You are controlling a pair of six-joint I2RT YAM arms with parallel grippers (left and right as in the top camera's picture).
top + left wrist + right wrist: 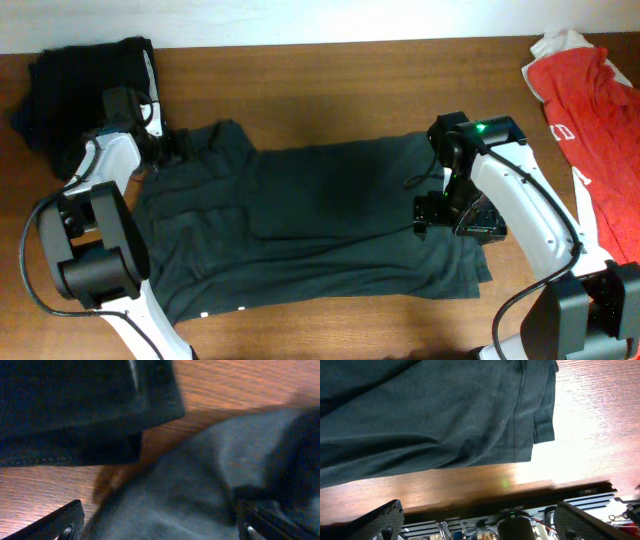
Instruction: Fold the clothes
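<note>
Saw the dark T-shirt (320, 220) spread across the middle of the table (350, 70). Found the left gripper (160, 526) released, jaws wide over its sleeve, beside the black folded pile (80, 80). Found the right gripper (485, 522) released too, by the shirt's hem. Noted 1 red garment (600, 110) far right.

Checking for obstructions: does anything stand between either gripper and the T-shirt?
Nothing visible does. Left gripper and right gripper, both open, sit at the T-shirt edges; black garment and red garment lie apart.
</note>
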